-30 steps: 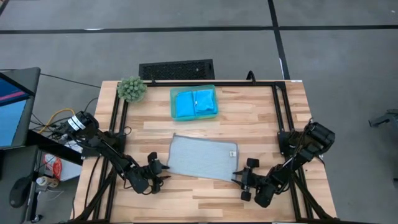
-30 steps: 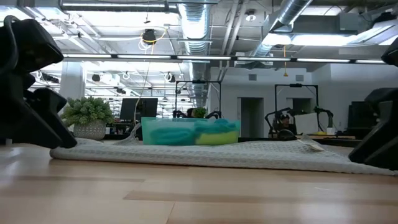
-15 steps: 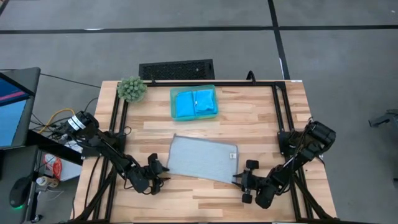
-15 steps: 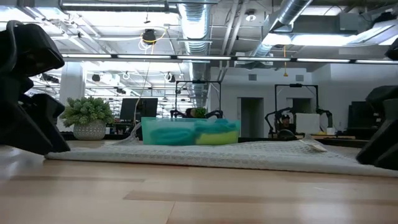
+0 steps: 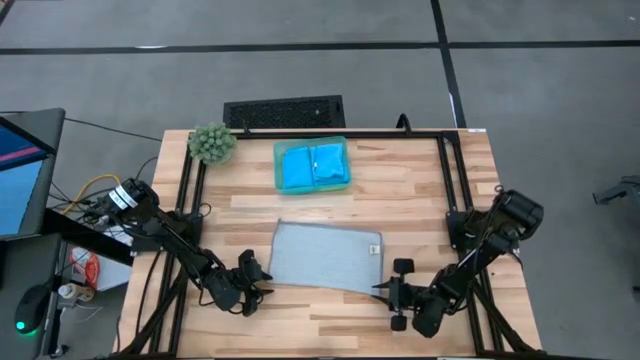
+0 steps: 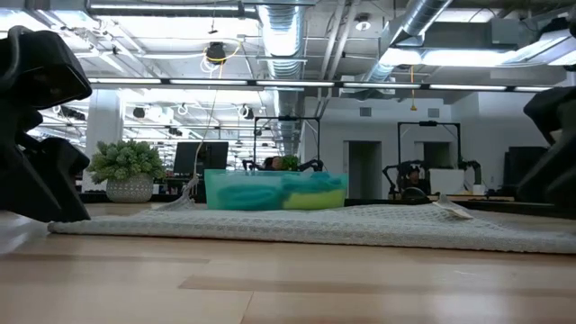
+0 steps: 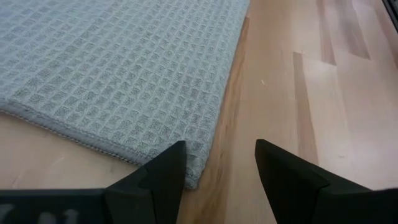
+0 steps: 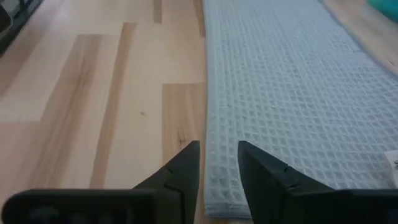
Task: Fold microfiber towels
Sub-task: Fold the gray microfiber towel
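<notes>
Two robot arms crouch at the near corners of a light grey waffle-weave microfiber towel (image 5: 325, 256) lying flat on the wooden table (image 5: 420, 190), at the start of a fold that has not yet lifted any cloth. The left gripper (image 7: 217, 163) stands with its 2 fingers (image 7: 161, 177) spread, the towel's near corner lying just ahead of and partly between them; nothing is held. The right gripper (image 8: 219, 163) has its fingers (image 8: 264, 171) set a narrow gap apart, straddling the towel's hemmed edge, which lies flat on the wood between the tips; judged from the wrist view, they have no hold on it yet.

Beyond the fingers, 2 bright blue towels (image 5: 313, 166) sit folded in the translucent teal tray (image 5: 277, 166), with a fuzzy green plant ball (image 5: 211, 142) off to one side.

The step in hand appears to be the grasp of both near corners. The next move calls for each pair of fingers to dip to the table, pinch the single layer of cloth at its corner, and then carry the near edge over toward the far edge, both arms rising and travelling together so the hem stays straight.

Against the picture a second before, the right gripper has drawn back slightly toward the table's near edge and its fingers have narrowed; the left gripper has shifted a little outward, its spread unchanged. The towel has shifted slightly.
</notes>
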### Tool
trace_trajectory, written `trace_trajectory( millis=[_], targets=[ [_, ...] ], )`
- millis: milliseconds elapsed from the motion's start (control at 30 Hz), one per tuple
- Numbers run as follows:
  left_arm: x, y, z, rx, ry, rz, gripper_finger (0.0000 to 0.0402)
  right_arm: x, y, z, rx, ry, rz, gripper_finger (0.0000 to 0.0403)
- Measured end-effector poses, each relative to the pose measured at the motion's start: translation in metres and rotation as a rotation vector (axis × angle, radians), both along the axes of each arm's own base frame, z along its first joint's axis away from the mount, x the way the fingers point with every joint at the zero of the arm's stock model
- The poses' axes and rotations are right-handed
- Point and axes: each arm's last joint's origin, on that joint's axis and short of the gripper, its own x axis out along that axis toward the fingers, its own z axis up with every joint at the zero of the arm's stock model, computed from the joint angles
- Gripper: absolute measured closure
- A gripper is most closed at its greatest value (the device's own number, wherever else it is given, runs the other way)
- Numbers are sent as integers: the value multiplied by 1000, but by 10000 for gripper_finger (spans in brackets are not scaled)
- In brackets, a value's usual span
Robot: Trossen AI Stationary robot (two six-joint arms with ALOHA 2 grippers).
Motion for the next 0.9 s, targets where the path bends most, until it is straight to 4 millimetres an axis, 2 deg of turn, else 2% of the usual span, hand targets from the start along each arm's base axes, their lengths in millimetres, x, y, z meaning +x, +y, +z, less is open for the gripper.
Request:
trace_trajectory(
  millis=[467, 567, 733, 900],
  targets=[
    [-1, 2, -1, 44, -6, 29, 214, 0, -4, -3, -32, 36, 1, 180],
    [-1, 3, -1, 56, -6, 36, 214, 0, -4, -5, -39, 41, -2, 176],
    [-1, 4, -2, 58, -1, 40, 214, 2, -4, -26, -68, 61, -11, 180],
    [-2, 4, -2, 46, 5, 56, 214, 5, 0, -31, -67, 55, -35, 188]
  ],
)
